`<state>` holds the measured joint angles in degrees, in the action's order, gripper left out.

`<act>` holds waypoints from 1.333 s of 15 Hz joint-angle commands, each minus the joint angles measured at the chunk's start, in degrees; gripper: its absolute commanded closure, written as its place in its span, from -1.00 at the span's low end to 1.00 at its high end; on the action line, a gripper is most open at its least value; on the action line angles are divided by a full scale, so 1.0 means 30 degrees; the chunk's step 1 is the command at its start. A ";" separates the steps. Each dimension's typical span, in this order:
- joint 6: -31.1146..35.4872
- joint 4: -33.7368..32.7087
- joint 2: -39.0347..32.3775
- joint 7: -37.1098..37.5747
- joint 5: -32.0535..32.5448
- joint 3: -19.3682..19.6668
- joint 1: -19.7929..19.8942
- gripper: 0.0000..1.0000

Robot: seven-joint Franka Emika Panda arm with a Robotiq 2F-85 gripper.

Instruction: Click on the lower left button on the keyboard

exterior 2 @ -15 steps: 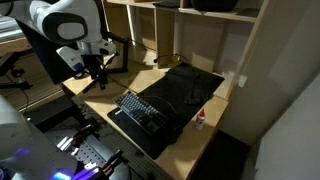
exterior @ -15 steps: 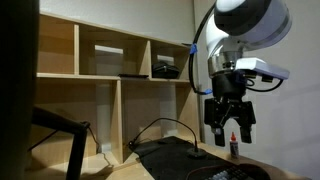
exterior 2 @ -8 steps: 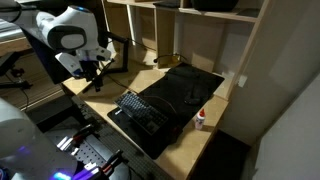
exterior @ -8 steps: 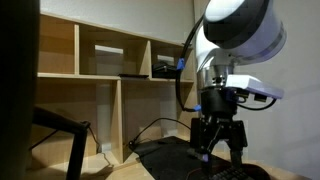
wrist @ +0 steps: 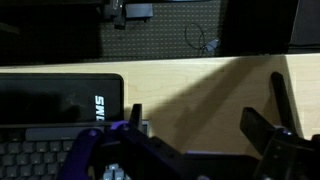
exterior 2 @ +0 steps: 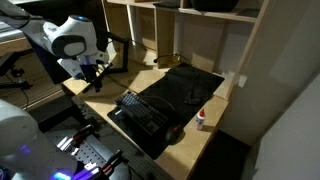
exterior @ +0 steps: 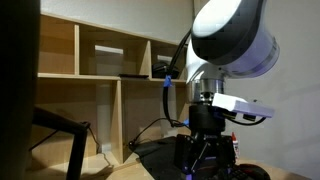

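The keyboard (exterior 2: 140, 111) is a low black slab with rows of dark keys, lying near the front edge of the wooden desk (exterior 2: 105, 92). In the wrist view its top right corner (wrist: 40, 153) shows at the lower left. My gripper (exterior 2: 96, 73) hangs low over bare wood just beyond one end of the keyboard. In the wrist view its two dark fingers stand wide apart with nothing between them (wrist: 207, 118). In an exterior view the gripper (exterior: 205, 158) is down close to the desk.
A larger black mat (exterior 2: 187, 84) lies under and behind the keyboard, with a cable across it; it also shows in the wrist view (wrist: 60, 100). A small white bottle with a red cap (exterior 2: 200, 119) stands at the mat's far end. Wooden shelves (exterior: 110, 60) line the back.
The arm has come down and the gripper has dropped from well above the desk to close over it, near the keyboard's end. The fingers stay open.
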<state>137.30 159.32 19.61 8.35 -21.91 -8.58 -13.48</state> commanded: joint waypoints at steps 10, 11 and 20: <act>0.8968 -0.0183 -0.6610 0.0822 0.0026 -0.0868 0.0103 -1.00; 0.8934 -0.0198 -0.6503 0.0817 0.0020 -0.0859 0.0090 -1.00; 1.1288 -0.1513 -0.9114 -0.1653 -0.4202 -0.1832 0.0193 -1.00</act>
<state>168.08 157.50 -3.04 7.41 -28.69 -11.65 -13.93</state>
